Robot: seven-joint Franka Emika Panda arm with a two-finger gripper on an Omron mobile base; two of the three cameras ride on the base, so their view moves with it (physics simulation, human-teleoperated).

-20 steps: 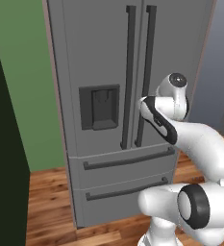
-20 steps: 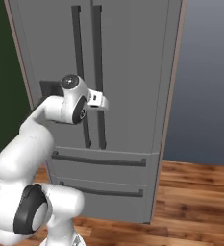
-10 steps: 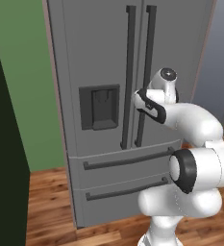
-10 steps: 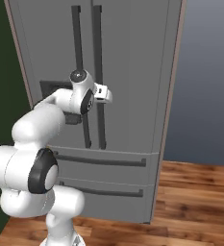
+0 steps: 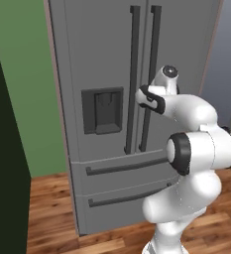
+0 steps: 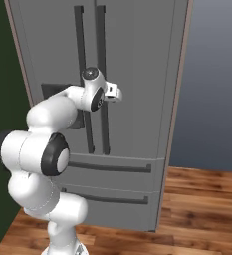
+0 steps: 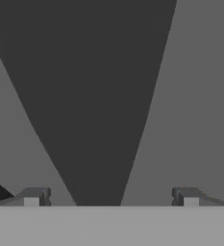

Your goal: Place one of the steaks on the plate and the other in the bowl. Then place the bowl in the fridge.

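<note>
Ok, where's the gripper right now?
The gripper is up against the fridge, open, with one of the two dark door handles running between its fingertips. In the base views the hand sits at those handles, right of the dispenser panel.

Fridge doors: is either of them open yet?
No. In the left base view both doors of the fridge sit flush and shut, and the open gripper has one dark bar handle between its jaws.

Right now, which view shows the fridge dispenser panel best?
Left base view: the dispenser panel on the fridge is fully visible and unblocked. In the right base view the arm covers most of it, leaving a dark sliver. The hand view gives a close dark bar between grey surfaces.
</note>
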